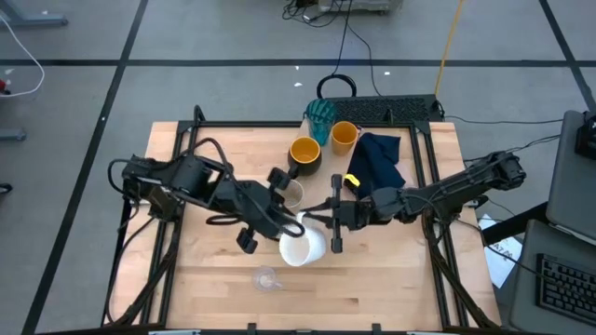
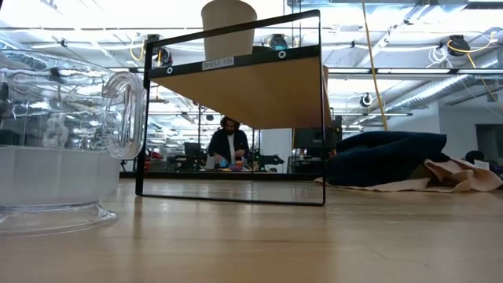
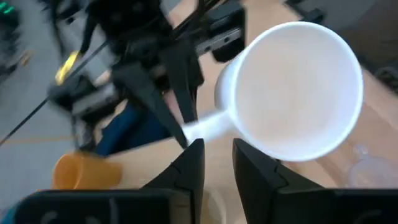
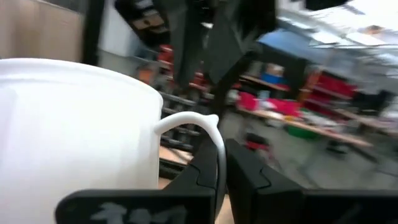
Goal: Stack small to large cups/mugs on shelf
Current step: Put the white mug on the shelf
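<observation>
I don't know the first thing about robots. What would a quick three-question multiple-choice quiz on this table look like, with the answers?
1. Where is the small clear glass?
A. On the floor
B. On the bare wooden table, apart from the other cups
C. On top of an arm

2. What colour is the inside of the dark mug?
A. Yellow
B. Red
C. Green

3. What state is the white mug in?
A. In pieces
B. Full of coffee
C. Whole and empty, its handle between the right jaws

Answers:
1 B: the high view shows it alone on the wood.
2 A: seen from above, its inside is yellow.
3 C: the right wrist view shows the handle between the jaws, and the left wrist view shows the mug is empty.
</observation>
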